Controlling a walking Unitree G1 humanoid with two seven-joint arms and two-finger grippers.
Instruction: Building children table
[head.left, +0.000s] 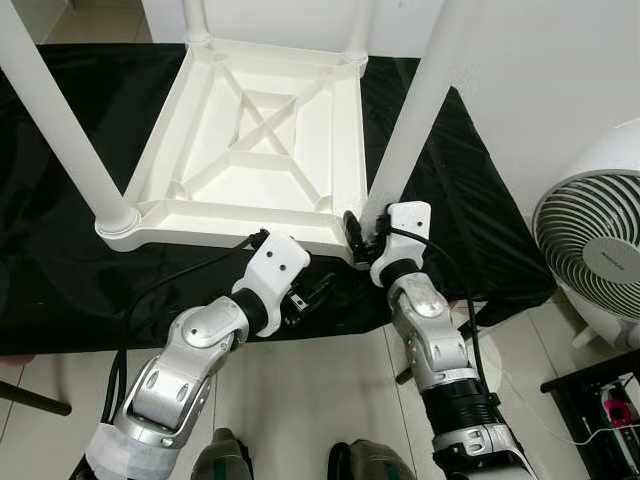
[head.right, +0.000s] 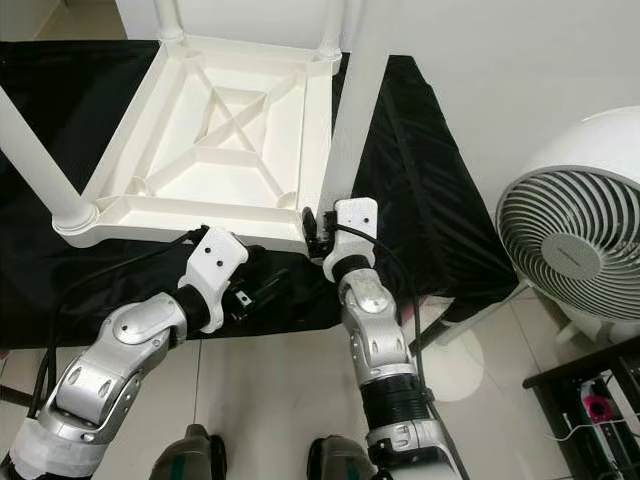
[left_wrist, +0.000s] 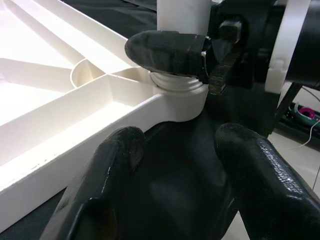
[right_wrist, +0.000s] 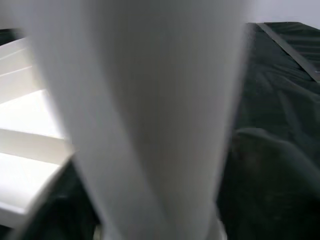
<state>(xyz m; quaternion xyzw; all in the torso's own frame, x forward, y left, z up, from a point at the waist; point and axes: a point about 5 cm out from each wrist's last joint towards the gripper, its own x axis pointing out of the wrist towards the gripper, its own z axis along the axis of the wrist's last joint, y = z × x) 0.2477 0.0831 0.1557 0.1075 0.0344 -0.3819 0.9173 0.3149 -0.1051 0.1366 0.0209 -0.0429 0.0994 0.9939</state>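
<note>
Tabletop (head.left: 250, 150), inverted on black cloth (head.left: 60, 270). Leg (head.left: 415, 120) clasped at base by right gripper (head.left: 362, 232). Left gripper (left_wrist: 175, 150) parted, empty. Risk: leg cross-threaded if tilted.

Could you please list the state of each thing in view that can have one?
Tabletop: upside down on the black cloth, ribs facing up.
Near right leg: standing in its corner socket.
Right claw: shut on the near right leg's base.
Left claw: open, beside the tabletop's near edge.
Fan: on the floor, blades look still.
</note>
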